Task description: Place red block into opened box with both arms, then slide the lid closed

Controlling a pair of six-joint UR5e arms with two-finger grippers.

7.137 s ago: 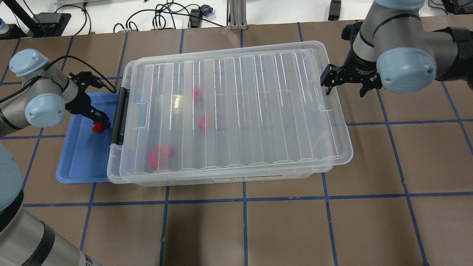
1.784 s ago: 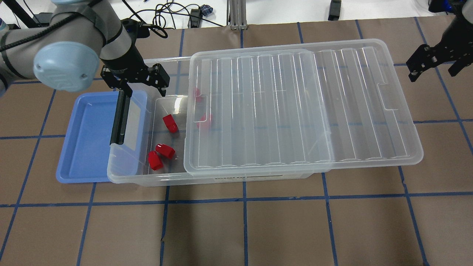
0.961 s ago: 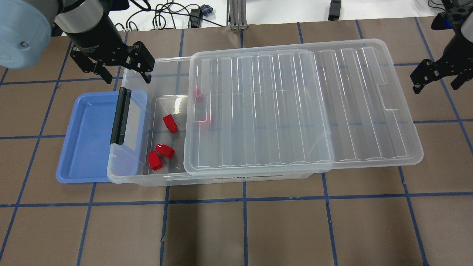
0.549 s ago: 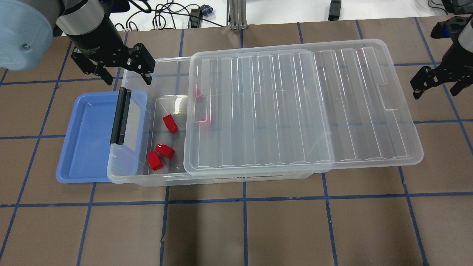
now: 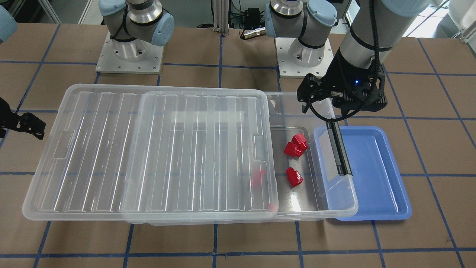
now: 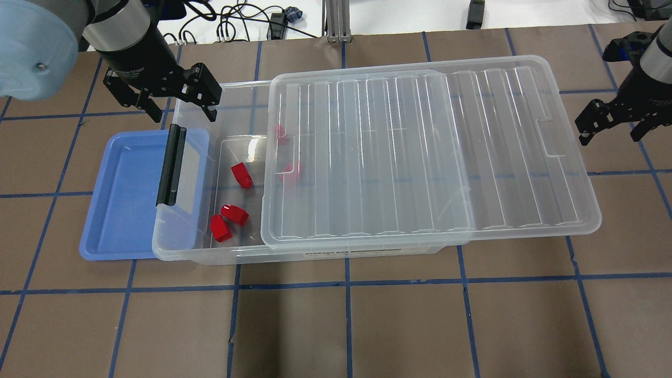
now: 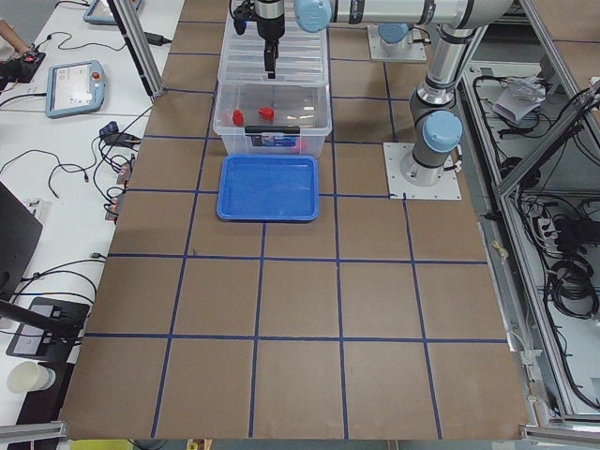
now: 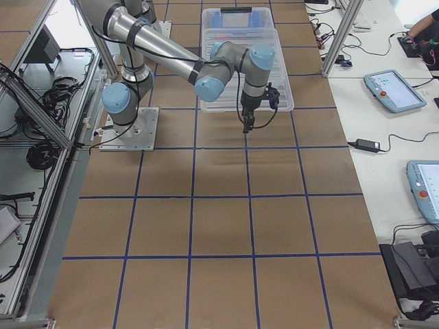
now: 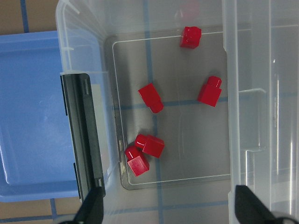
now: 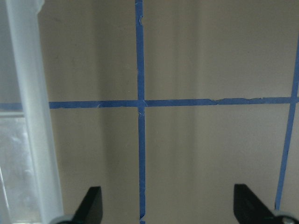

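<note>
Step (judged): block placement looks done; closing the lid is what remains.
Red block: the red block (image 6: 241, 175) lies loose on the floor of the box (image 6: 181, 249), in the uncovered left end. The other red blocks (image 6: 234, 213) lie near it, two of them showing through the lid.
Lid: the lid (image 6: 420, 152) rests on the box rim, shifted toward the robot's right. Its right end overhangs the desk (image 6: 367, 325).
Left gripper: the left gripper (image 6: 184, 113) has its jaws spread and empty, high above the open left end of the box, near the black clip (image 6: 170, 165). It is well apart from the red block, which lies lower and nearer the front wall.
Right gripper: the right gripper (image 6: 609, 134) has its jaws spread and empty, just beyond the lid's right short edge, about level with the recess (image 6: 546, 139). Its wrist view shows the lid's edge beside one jaw; contact cannot be told.
Handling (judged): the lid looks thin, light and slick, likely to flex. It rides on the rim, so it wants a push rather than a lift.
Hold point (judged): the right short edge, at or near the recess, pushing toward the clip end. An off-centre push could skew it.
Blue tray: the blue tray (image 6: 121, 199) sits against the box's left end.
</note>
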